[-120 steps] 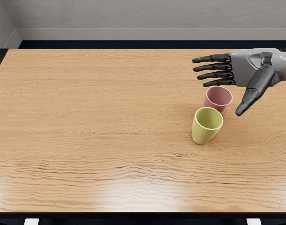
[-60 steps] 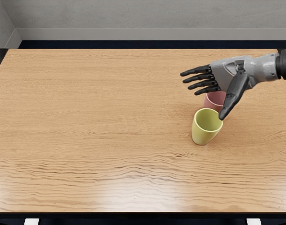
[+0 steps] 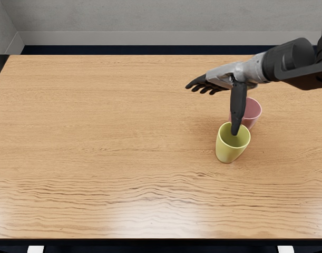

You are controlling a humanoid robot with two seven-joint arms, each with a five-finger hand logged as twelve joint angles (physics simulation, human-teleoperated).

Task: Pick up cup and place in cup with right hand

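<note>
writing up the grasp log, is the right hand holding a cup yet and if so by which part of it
Nothing is held: the right hand is open, with its thumb in front of the pink cup and the thumb's tip at the mouth of the yellow-green cup.

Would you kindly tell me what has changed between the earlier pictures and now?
The right hand has moved toward the picture's left and turned, bringing more of its arm into view. It is still open, having grasped nothing. The yellow cup and the pink cup stand about where they were.

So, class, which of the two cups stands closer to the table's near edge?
The yellow-green cup; the pink cup stands behind it, farther from that edge.
</note>
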